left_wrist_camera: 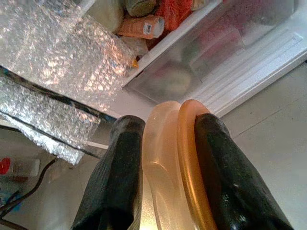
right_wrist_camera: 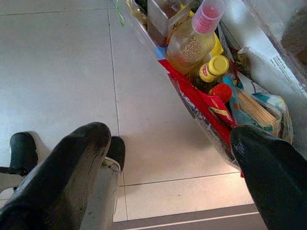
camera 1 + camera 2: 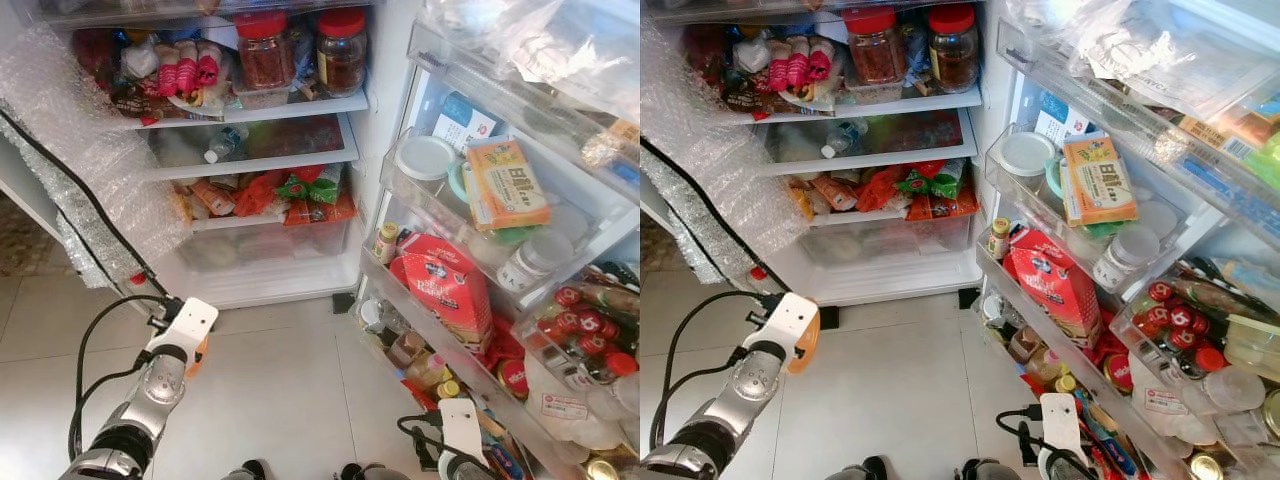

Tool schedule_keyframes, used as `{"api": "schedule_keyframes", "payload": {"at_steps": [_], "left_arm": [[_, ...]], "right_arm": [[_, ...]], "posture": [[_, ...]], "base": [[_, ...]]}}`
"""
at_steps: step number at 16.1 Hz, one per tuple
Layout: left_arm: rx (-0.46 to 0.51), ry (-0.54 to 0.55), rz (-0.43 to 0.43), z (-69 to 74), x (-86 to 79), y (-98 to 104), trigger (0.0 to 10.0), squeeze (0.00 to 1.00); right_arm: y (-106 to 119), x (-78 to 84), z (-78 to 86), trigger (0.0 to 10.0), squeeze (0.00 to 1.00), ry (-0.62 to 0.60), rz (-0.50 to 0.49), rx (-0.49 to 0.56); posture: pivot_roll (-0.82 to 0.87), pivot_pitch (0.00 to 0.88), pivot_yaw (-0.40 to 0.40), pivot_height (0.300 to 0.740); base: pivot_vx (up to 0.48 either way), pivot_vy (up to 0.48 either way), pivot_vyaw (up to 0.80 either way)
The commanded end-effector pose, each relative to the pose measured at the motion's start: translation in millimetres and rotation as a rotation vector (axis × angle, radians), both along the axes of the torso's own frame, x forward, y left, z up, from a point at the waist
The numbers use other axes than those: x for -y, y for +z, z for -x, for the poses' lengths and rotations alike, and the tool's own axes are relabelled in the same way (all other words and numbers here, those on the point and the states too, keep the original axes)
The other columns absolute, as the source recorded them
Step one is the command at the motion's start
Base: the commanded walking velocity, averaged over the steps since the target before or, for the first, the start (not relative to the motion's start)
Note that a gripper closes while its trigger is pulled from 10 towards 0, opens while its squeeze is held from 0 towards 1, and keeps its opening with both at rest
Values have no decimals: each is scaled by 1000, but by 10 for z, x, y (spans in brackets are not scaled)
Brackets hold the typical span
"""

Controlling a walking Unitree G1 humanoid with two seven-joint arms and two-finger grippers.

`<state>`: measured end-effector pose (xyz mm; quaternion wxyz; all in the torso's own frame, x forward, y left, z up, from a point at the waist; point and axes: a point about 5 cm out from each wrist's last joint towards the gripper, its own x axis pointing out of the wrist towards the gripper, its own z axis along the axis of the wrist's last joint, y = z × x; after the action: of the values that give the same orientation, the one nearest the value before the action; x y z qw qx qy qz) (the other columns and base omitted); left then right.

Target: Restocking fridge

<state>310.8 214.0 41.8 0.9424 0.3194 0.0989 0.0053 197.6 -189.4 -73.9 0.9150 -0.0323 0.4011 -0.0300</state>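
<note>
Two black fingers (image 1: 120,182) of the left tool (image 1: 165,177) clamp an orange lid (image 1: 184,158).

Silver jointed left arm (image 3: 150,400) with white wrist housing, looping black cables; each gripper has glossy black fingers (image 1: 120,182).

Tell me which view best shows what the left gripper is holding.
The left wrist view: the orange lidded container sits close up, clamped between the left gripper's fingers. Both eye views show just an orange edge beside the wrist.
</note>
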Motion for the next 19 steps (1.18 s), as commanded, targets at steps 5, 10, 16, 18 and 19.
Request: {"api": "schedule_keyframes", "payload": {"at_steps": [5,10,16,18,19], "left_arm": [[88,-42,836,-49,491,259,10000,0],[78,-149,701,-57,473,393,10000,0],[202,76,1261,-36,377,456,10000,0],[232,144,1443,30,331,410,10000,0],[232,164,1489,57,301,380,10000,0]], "right_arm": [[-69,-54,118,10000,0,1,-9,-39],[-70,-55,119,10000,0,1,-9,-40],[-71,-50,124,10000,0,1,-8,-40],[-80,-46,141,10000,0,3,-6,-46],[-81,-44,144,10000,0,2,-6,-46]], "posture": [[-94,216,1,740],[-95,199,5,740],[-96,199,1,740],[-98,211,-4,740],[-98,212,-4,740]], "base": [[0,0,0],[0,0,0],[0,0,0],[0,0,0],[0,0,0]]}}
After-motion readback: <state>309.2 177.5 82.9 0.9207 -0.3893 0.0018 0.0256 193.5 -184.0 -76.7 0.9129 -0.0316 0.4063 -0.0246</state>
